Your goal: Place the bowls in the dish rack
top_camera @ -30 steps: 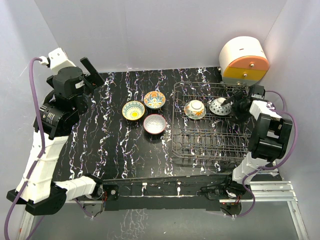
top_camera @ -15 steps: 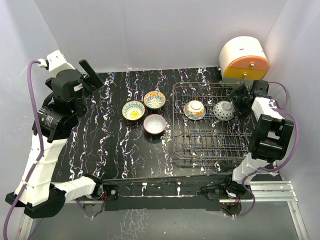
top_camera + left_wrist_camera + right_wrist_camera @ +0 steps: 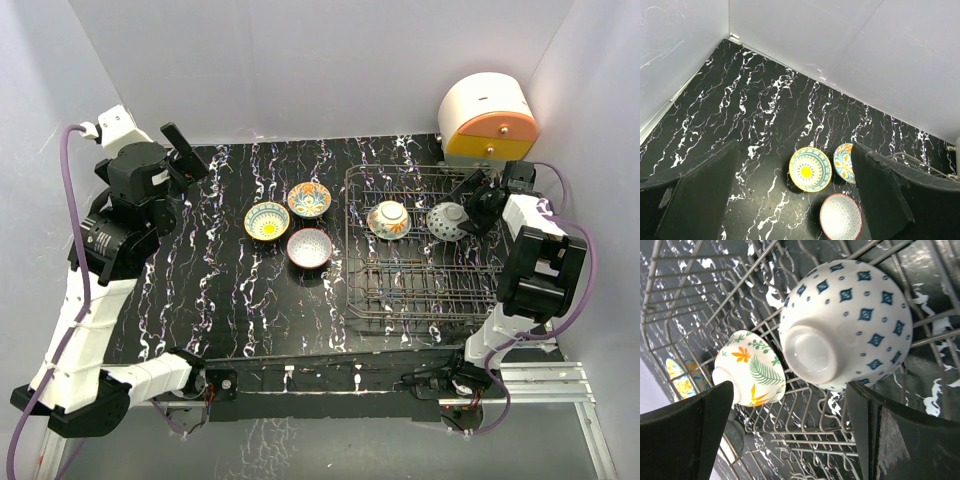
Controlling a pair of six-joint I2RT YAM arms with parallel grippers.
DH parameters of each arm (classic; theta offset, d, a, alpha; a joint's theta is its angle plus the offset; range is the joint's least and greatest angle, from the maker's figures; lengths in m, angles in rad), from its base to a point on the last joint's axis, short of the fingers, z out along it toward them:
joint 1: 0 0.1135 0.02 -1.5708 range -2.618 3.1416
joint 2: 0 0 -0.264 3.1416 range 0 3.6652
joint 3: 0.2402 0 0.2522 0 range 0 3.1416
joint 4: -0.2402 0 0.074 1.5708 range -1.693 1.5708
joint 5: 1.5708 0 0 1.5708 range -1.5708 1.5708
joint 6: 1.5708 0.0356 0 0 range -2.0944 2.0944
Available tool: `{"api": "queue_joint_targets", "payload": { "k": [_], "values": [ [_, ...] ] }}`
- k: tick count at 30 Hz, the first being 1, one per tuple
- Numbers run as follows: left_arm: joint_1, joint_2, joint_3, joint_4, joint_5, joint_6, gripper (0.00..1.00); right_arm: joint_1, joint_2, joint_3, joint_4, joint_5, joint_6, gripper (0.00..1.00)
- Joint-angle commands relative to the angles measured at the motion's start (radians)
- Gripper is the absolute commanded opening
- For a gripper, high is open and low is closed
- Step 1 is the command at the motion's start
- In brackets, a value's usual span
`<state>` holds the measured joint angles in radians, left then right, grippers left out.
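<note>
Three bowls stand upright on the black marbled table: a yellow one (image 3: 267,221) (image 3: 810,169), an orange floral one (image 3: 309,199) (image 3: 843,161) and a pink/grey one (image 3: 310,247) (image 3: 841,217). Two more lie upside down in the dish rack (image 3: 347,250) (image 3: 840,440): a leaf-patterned bowl (image 3: 390,218) (image 3: 751,368) and a blue-diamond bowl (image 3: 447,220) (image 3: 847,322). My right gripper (image 3: 478,195) (image 3: 790,435) is open and empty, just right of the blue-diamond bowl. My left gripper (image 3: 183,158) (image 3: 795,200) is open and empty, high above the table's far left.
A rounded white unit with orange and yellow drawers stands at the far right corner behind the rack. Grey walls close in the table on the left, back and right. The rack's near rows of tines (image 3: 420,290) hold nothing.
My right gripper rose a little beside the blue-diamond bowl in the rack. The bowl settled slightly rightward. My left arm barely shifted.
</note>
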<state>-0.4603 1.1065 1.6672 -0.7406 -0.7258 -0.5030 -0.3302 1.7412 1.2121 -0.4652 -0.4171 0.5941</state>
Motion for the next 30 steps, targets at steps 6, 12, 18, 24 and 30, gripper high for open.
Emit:
{"api": "queue_joint_targets", "payload": {
  "k": [6,12,18,24,30],
  "values": [
    [-0.003,-0.016,-0.028,0.025,-0.001,-0.013,0.92,0.015,-0.033,0.065,0.021,-0.120,-0.054,0.98],
    [-0.003,0.032,-0.014,0.028,0.071,0.049,0.92,0.050,-0.076,0.197,-0.066,-0.049,-0.049,0.98],
    [-0.003,0.071,-0.052,0.007,0.178,0.041,0.95,0.235,-0.026,0.459,-0.239,0.174,-0.099,0.99],
    [-0.002,0.075,-0.123,0.034,0.224,0.095,0.96,0.407,0.149,0.741,-0.528,0.607,-0.247,0.99],
    [-0.001,0.104,-0.149,0.044,0.268,0.116,0.96,0.427,0.195,0.747,-0.600,0.785,-0.284,0.99]
  ]
}}
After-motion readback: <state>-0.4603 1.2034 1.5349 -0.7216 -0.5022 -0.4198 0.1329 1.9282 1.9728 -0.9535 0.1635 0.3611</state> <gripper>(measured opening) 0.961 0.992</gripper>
